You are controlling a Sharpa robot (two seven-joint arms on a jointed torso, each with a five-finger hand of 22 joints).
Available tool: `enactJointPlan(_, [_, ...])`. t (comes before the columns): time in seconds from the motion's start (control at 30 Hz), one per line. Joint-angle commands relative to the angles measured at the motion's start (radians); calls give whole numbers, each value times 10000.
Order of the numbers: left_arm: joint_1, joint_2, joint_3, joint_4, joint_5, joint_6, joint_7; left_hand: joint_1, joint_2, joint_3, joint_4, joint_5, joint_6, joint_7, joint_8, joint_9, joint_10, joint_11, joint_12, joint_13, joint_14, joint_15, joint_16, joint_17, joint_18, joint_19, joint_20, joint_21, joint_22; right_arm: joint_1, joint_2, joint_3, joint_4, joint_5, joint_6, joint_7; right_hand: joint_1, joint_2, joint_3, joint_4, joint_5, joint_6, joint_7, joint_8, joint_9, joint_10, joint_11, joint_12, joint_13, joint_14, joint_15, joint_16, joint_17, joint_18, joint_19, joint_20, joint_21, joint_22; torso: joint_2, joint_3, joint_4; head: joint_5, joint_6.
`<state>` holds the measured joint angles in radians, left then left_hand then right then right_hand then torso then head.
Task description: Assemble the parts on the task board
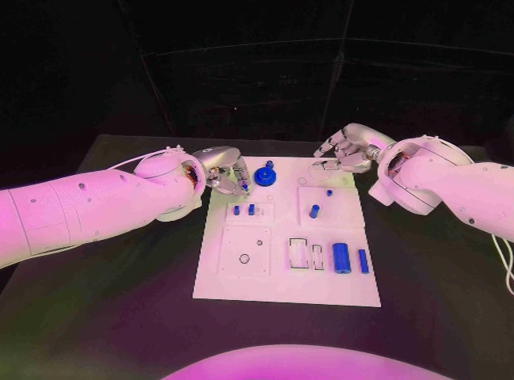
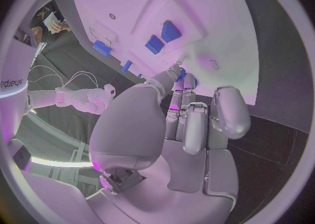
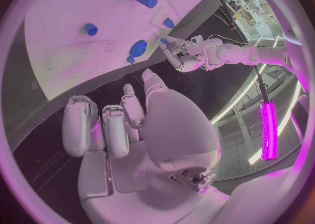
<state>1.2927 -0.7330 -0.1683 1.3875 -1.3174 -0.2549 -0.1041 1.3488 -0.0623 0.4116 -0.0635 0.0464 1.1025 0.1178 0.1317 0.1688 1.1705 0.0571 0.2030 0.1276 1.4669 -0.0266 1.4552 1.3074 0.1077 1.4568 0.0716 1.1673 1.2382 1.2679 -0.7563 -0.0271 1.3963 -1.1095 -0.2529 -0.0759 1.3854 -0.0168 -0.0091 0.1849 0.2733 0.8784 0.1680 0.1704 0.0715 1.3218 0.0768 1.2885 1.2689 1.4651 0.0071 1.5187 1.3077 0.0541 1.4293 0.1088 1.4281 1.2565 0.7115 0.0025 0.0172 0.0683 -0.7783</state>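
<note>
The white task board lies in the middle of the black table. My left hand hovers over its far left corner and pinches a small blue part between thumb and fingertips. Just right of it a blue knob-shaped part stands on the board's far edge. My right hand hangs over the far right corner with its fingers loosely bent and nothing in them. Two small blue pegs and a taller peg stand mid-board. A large blue cylinder and a slimmer one lie near right.
Empty slots and a round hole mark the board's near half. The black table stretches bare on both sides of the board and towards me. My left forearm crosses the table's left side.
</note>
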Motion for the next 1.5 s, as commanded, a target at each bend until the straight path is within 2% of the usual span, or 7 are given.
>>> enactJointPlan(0.03, [10, 21, 8, -23, 87, 354, -72, -85, -23, 35, 13, 17, 43, 6, -73, -6, 54, 6, -49, -13, 447, 51, 2, 341, -182, 0, 51, -52, 13, 15, 2, 5, 10, -13, 3, 62, 28, 107, -39, 3, 45, -65, -18, 43, -12, -41, 22, 3, 10, 821, -57, -42, 1687, 102, -75, -24, -45, -9, -6, 6, 10, -4, -8])
enactJointPlan(0.2, [10, 122, 6, -86, 87, 514, -79, -103, -39, 31, 16, 17, 48, 2, -78, -10, 65, 5, -61, -17, 447, 51, 3, 341, -183, 1, 52, -46, 20, 15, 14, 5, 10, -13, 3, 65, 28, 107, -39, 3, 45, -65, -18, 43, -12, -41, 22, 3, 10, 821, -57, -42, 1687, 102, -75, -24, -45, -9, -6, -5, 10, 4, -15])
enactJointPlan(0.43, [9, 241, 3, -195, 87, 653, -89, -109, -46, 32, 16, 17, 50, 0, -81, -12, 72, 3, -68, -19, 444, 50, -1, 333, -182, 0, 53, -50, 17, 15, 18, 5, 17, -13, 2, 68, 28, 107, -39, 3, 45, -65, -18, 43, -12, -41, 22, 3, 10, 821, -57, -42, 1687, 102, -75, -24, -45, -9, -6, 4, -10, 10, -7])
enactJointPlan(0.63, [8, 293, 2, -243, 87, 672, -87, -109, -46, 32, 16, 17, 50, 0, -81, -12, 72, 3, -68, -19, 444, 50, -1, 333, -182, 0, 53, -50, 17, 15, 12, 5, 23, -13, 0, 65, 28, 107, -39, 3, 45, -65, -18, 43, -12, -41, 22, 3, 10, 821, -57, -42, 1687, 102, -75, -24, -45, -9, -3, -5, 11, -8, 3])
enactJointPlan(1.5, [0, 452, -2, -417, 87, 926, -45, -79, -135, 59, -60, 16, 69, -28, -113, -37, 128, -19, -136, -38, 430, 39, -15, 297, -174, -17, 51, -80, 6, 15, 26, 5, 19, -13, -22, 71, 28, 107, -39, 3, 45, -65, -18, 43, -12, -41, 22, 3, 10, 821, -57, -42, 1687, 102, -75, -24, -45, -9, -8, 0, 10, 4, -50])
